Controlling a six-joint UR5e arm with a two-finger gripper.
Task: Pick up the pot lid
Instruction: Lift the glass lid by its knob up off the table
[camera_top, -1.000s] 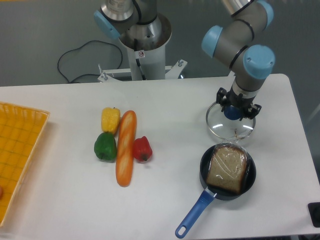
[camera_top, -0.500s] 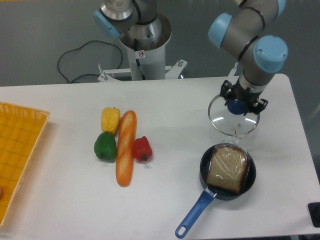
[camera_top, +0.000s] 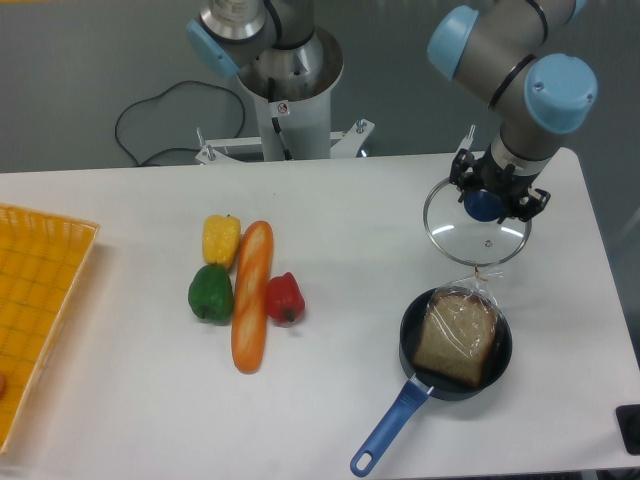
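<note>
At one o'clock, the top edge crops my arm (camera_top: 562, 92); at nine, the left edge cuts off the yellow plastic crate (camera_top: 42, 290).

A white table (camera_top: 130, 390) fills most of the frame; behind it, in the upper left, there is a dark grey surface (camera_top: 60, 80).

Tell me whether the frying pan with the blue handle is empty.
No, a loaf of brown bread in clear plastic wrapping sits inside the frying pan.
</note>
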